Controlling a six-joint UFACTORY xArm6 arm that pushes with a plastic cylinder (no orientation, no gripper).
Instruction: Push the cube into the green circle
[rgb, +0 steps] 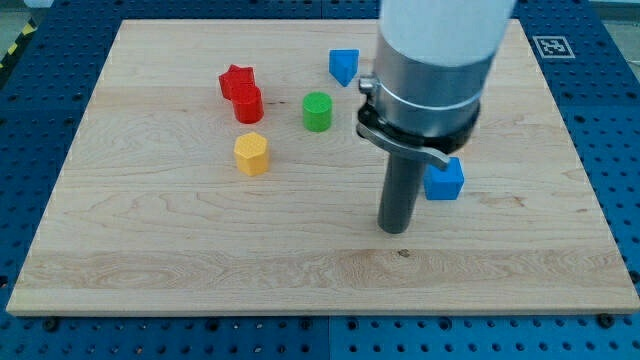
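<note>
The blue cube lies right of the board's middle, partly hidden by the arm. The green circle, a short green cylinder, stands up and to the left of it, near the board's centre top. My tip rests on the board just left of and slightly below the blue cube, close to it; whether they touch I cannot tell. The tip is well below and right of the green cylinder.
A red star and a red cylinder touch at upper left. A yellow hexagon block sits below them. A blue triangular block lies near the top. The wooden board sits on a blue perforated table.
</note>
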